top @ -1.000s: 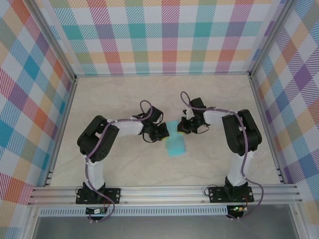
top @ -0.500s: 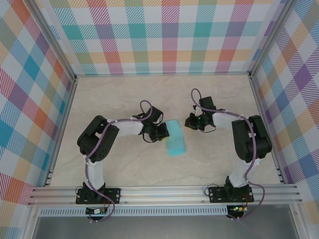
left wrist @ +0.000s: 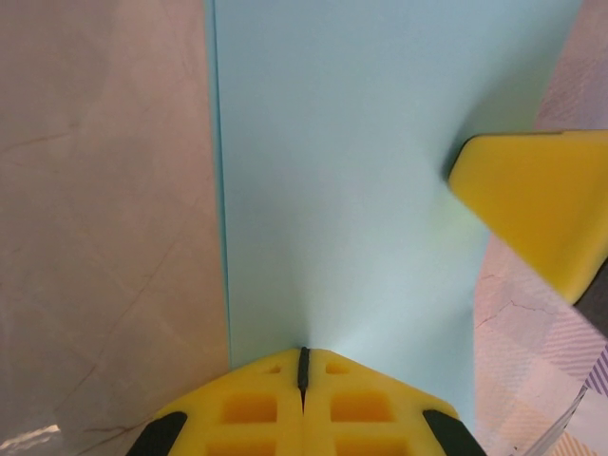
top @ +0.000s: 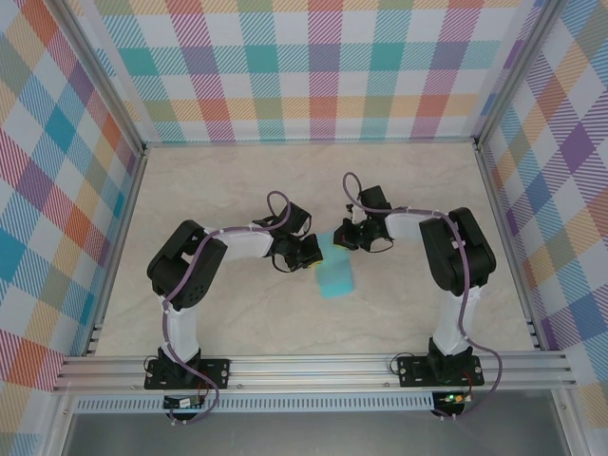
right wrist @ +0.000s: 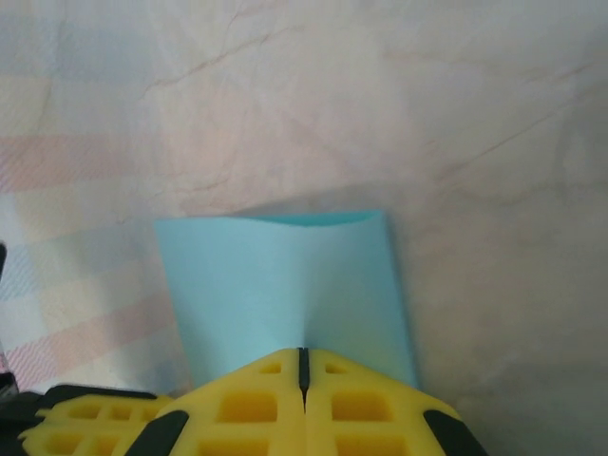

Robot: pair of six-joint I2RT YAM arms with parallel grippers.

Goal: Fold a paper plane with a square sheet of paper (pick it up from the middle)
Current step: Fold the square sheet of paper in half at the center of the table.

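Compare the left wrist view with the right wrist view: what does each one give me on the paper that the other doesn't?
Left wrist: the turquoise paper's long straight side edge seen against the table, plus a yellow finger of the other arm at the paper's opposite edge. Right wrist: the paper's far edge, slightly bowed, with table beyond it. Both: a gripper shut on the paper, the left gripper in its own view and the right gripper in its own, with the marbled table around it.

Nothing here can be read. The square sheet of paper (top: 334, 275) in the middle is plain turquoise. The checked walls (top: 323, 66) left, right and far carry only coloured squares. The table (top: 218, 180) is unlettered marbled beige.
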